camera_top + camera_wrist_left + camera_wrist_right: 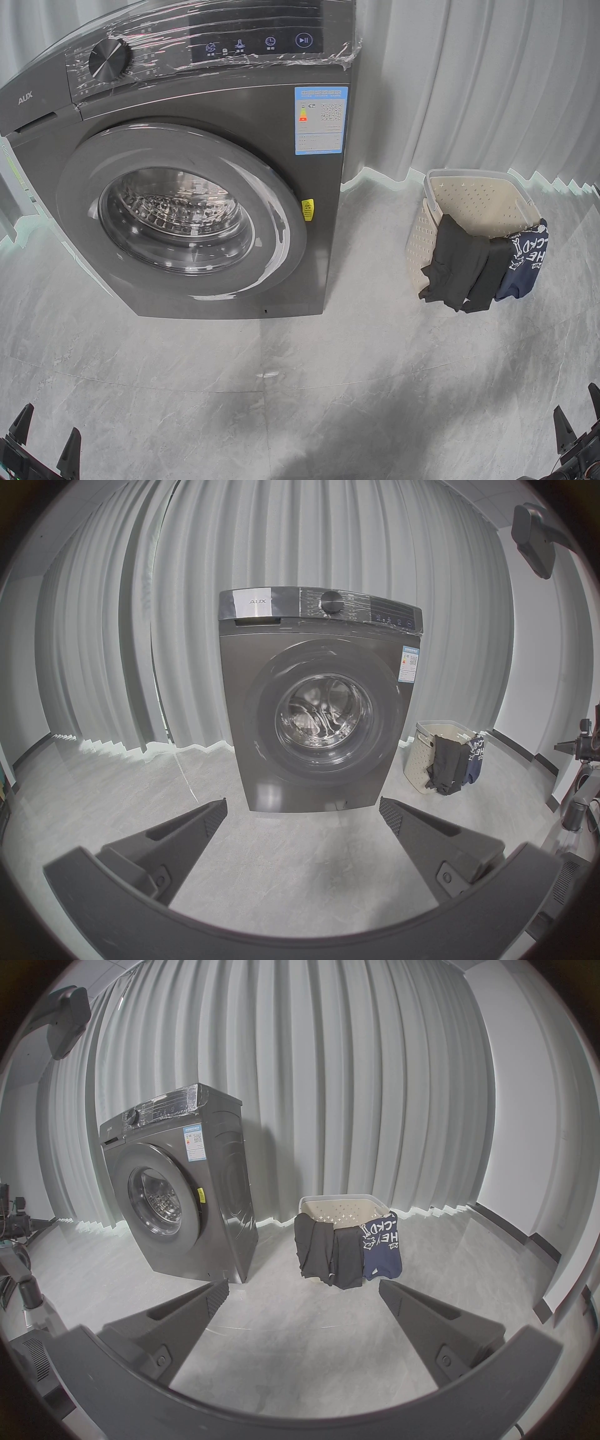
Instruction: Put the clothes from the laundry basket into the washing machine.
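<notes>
We see one grey tiled floor (pixel 312 387) and one pale pleated curtain (pixel 475 81) running along the far side. On the left stands one dark grey washing machine (pixel 187 187), upright, with its front turned towards the near side. Its one round glass door (pixel 178 219) is shut flush against the front, and the steel drum shows through it. One dial (pixel 109 59) sits on the top panel, under plastic film.

Right of the machine and apart from it, close to the curtain, stands one cream laundry basket (pixel 481 194). It is upright with its mouth upward, and its longer side runs left to right.

We count three clothes, all draped over the basket's near rim. Each hangs lengthwise down the outer wall, with its long axis running from rim to floor. The dark grey garment (pixel 453 262) is on the left, the black garment (pixel 487 275) is in the middle and overlaps it, and the navy garment (pixel 525 262) with white print is on the right. Whether their lower ends touch the floor we cannot tell.

There are two grippers, both low on the near side and well apart from machine and basket. The left gripper (pixel 50 420) is at the near left and the right gripper (pixel 575 400) at the near right. Each has its two fingers spread wide with nothing between them.
</notes>
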